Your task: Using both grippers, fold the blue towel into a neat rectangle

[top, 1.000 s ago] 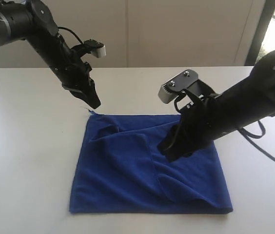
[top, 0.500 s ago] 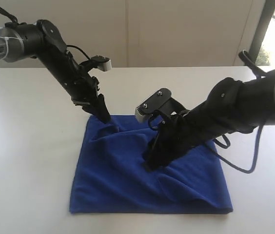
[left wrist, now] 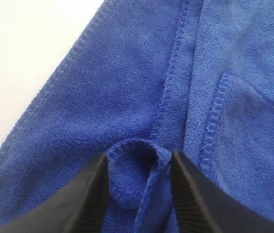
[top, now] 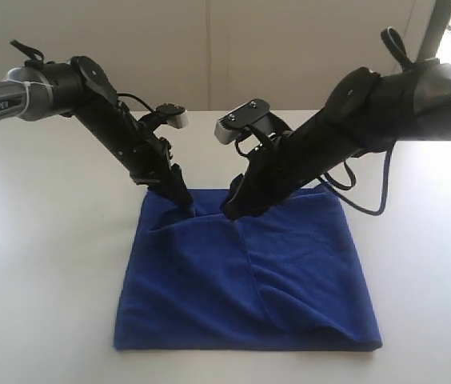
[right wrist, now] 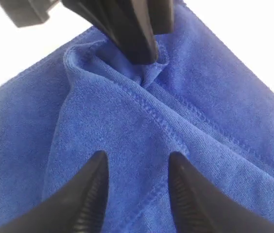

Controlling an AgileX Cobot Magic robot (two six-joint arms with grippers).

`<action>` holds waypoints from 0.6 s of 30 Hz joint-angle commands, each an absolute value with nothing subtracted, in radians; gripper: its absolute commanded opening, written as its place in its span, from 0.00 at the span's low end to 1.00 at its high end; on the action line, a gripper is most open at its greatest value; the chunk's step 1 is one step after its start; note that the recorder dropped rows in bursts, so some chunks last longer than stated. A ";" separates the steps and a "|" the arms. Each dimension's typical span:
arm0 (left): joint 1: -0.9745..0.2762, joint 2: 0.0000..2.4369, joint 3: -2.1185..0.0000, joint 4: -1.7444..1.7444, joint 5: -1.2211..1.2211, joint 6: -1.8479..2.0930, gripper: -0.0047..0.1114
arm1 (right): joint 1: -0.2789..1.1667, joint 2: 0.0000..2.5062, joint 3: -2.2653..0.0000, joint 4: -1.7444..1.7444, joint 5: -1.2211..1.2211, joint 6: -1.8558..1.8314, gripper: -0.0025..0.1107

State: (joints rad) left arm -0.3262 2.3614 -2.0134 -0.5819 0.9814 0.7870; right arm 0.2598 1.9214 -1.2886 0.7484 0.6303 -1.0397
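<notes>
Deep royal-blue terry towel (top: 249,280) spreads downframe from its upper edge, where the left claw (top: 185,205) stands spread astride a pucker (right claw (top: 232,211) spread, just beside).

Towel (top: 241,280) on table (top: 41,240); left hand (top: 184,204), right hand (top: 233,210) atop.

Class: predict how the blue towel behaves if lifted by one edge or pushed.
Probably floppy: the towel bunches into a loop inside the left gripper, so it should droop when lifted. Its fuzzy pile looks grippy, hardly slippery. Pushed, it would likely wrinkle, as its creases suggest.
</notes>
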 commanded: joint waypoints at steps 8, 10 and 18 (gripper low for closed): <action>-0.334 2.401 -2.012 -0.615 0.994 0.794 0.45 | 0.201 2.056 -1.356 0.751 0.738 -1.124 0.43; -0.334 2.401 -2.012 -0.615 0.994 0.794 0.45 | 0.201 2.079 -1.368 0.753 0.737 -1.124 0.43; -0.334 2.401 -2.012 -0.627 0.988 0.794 0.36 | 0.201 2.126 -1.384 0.784 0.691 -1.153 0.43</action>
State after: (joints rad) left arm -0.3262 2.3997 -2.0134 -0.6059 0.9759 0.7893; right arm 0.2081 2.1185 -1.3773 0.7624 0.6995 -1.1227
